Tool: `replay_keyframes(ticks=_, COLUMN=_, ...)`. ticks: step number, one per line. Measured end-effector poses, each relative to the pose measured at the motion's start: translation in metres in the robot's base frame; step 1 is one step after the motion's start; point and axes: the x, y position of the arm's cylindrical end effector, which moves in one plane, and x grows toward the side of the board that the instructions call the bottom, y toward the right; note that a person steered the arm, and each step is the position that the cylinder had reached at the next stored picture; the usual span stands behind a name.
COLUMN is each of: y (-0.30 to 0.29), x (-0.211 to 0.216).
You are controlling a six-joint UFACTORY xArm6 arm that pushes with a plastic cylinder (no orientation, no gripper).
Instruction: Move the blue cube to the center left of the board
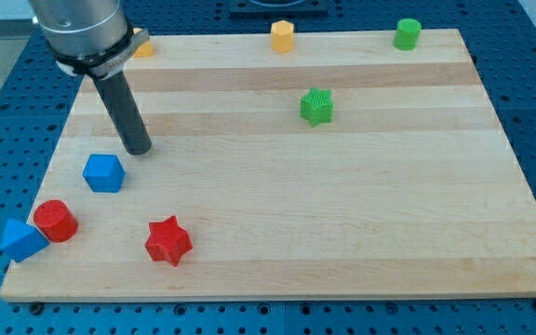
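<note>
Pale wood forms the board (342,214), a rectangular panel of lengthwise strips resting on a blue perforated table (529,121). The arm carries no jaws; it ends in a straight dark rod, so there is no open or closed state to report.

My tip (139,150) contacts the board in the left half of the view, roughly midway between the board's top and bottom edges. The rod rises from that point, tilting toward the view's top left, into the grey cylindrical arm housing (77,28).

The blue cube (103,173) sits just below and slightly left of my tip, near it but with a narrow strip of bare wood between them. It lies near the board's left edge, somewhat below the mid-height line.

Other blocks:
- Red cylinder (56,221): below and left of the blue cube, near the board's lower left corner.
- Blue triangular block (20,240): at the lower left corner, touching or just beside the red cylinder.
- Red star (167,241): near the bottom edge, to the right of the red cylinder.
- Green star (316,106): upper middle of the board, well apart from the others.
- Yellow block (282,36): on the top edge, centre.
- Green cylinder (407,33): on the top edge, toward the right.
- Orange block (142,45): at the top left, largely hidden behind the arm housing; shape cannot be determined
</note>
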Motion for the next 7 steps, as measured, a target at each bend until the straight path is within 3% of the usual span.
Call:
replay_keyframes(ticks=2, y=0.035, x=0.055)
replay_keyframes(ticks=3, y=0.019, x=0.074)
replay_keyframes(ticks=5, y=-0.040, x=0.063)
replay_keyframes(ticks=7, y=-0.039, x=0.014)
